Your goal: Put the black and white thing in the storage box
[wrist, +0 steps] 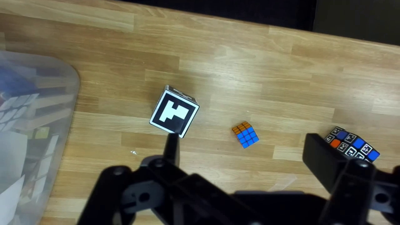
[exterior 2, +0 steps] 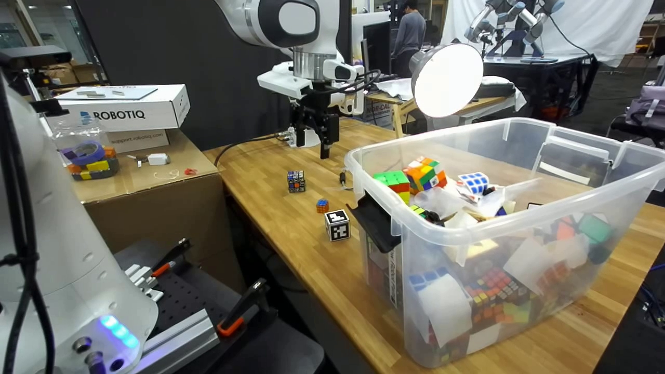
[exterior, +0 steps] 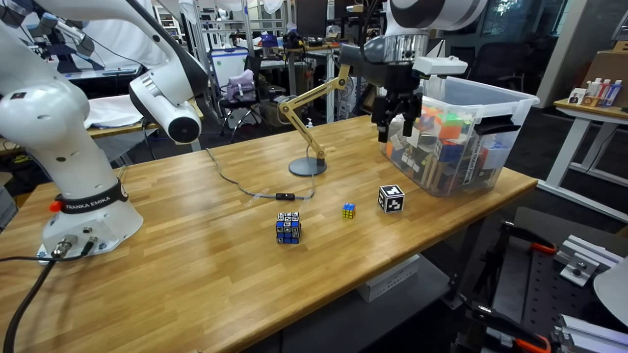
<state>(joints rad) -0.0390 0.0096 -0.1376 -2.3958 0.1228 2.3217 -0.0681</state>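
Observation:
The black and white cube (exterior: 391,199) sits on the wooden table; it also shows in an exterior view (exterior 2: 337,225) and the wrist view (wrist: 176,111). The storage box (exterior: 512,102) is a clear bin full of colourful cubes, next to the black and white cube; its rim shows in an exterior view (exterior 2: 441,231) and its corner at the left of the wrist view (wrist: 70,81). My gripper (exterior: 395,133) is open and empty, above the table; its fingers also show in an exterior view (exterior 2: 313,149). In the wrist view (wrist: 242,153) its left fingertip slightly overlaps the cube's lower corner.
A tiny blue and orange cube (wrist: 246,135) and a larger marker-patterned blue cube (exterior: 288,228) stand on the table near the black and white cube. A desk lamp (exterior: 307,166) with a cord stands behind. A white Franka arm (exterior: 88,196) is mounted at the table's far end.

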